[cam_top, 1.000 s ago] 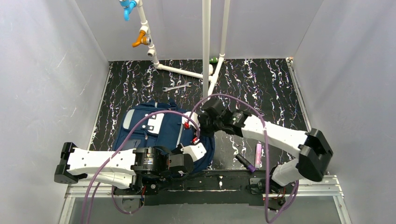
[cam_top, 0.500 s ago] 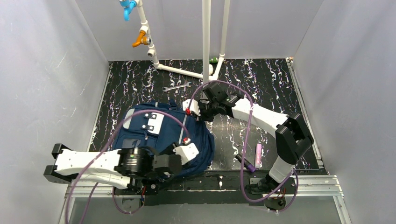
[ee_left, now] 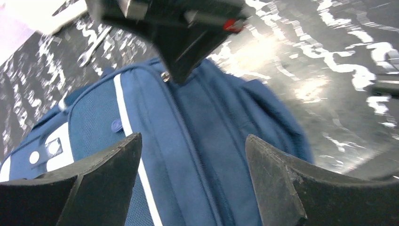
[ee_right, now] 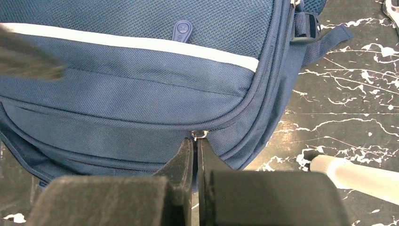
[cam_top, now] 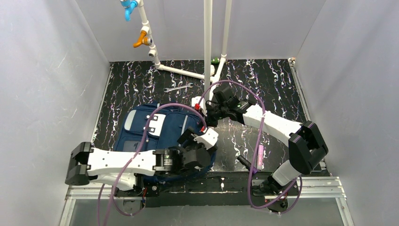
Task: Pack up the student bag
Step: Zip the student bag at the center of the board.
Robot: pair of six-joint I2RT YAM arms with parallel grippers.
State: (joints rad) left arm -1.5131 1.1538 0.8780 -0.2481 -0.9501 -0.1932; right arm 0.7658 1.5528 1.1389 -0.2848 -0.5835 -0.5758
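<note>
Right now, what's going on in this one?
Both arms are working on the student bag, a navy backpack lying flat on the table. The right pincer is shut on a small metal zip pull at the bag's edge seam. The left pincer is open over the bag's near side and holds nothing. A pink marker and a dark pen lie on the table beside the bag. No opening shows in the bag yet.
</note>
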